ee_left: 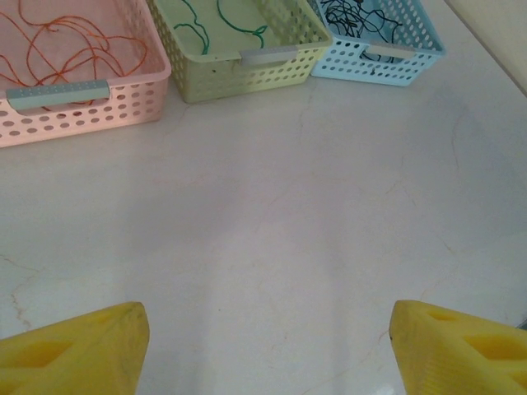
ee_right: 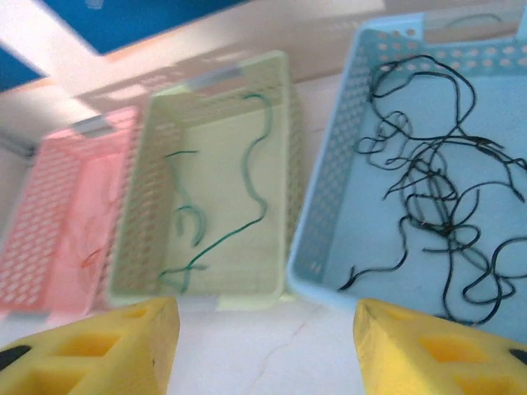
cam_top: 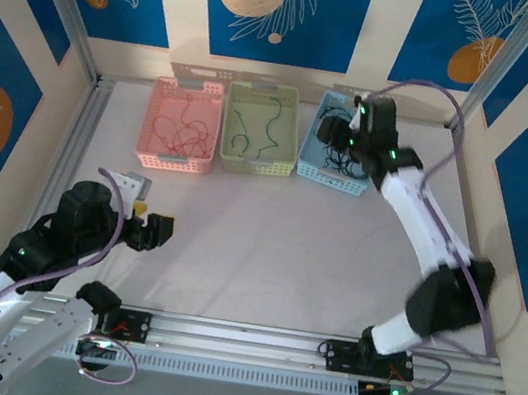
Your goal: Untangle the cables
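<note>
Looking basically done: everything is sitting sorted in three baskets. Green cables (ee_right: 247, 169), maybe four strands, in the green basket (ee_right: 136, 206); red cables (ee_left: 70, 45) in the pink basket (ee_left: 82, 119) left of it; black cables (ee_right: 436, 197), a loopy uncounted bunch maybe needing more teasing, in the blue basket (ee_right: 321, 206) right of it. Left tool (ee_left: 268, 317) and right tool (ee_right: 268, 321) are both gaping apart, gripping nothing.

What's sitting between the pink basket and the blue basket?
A pale green basket holding a few green cables. The top view shows it between the pink basket and the blue basket.
</note>
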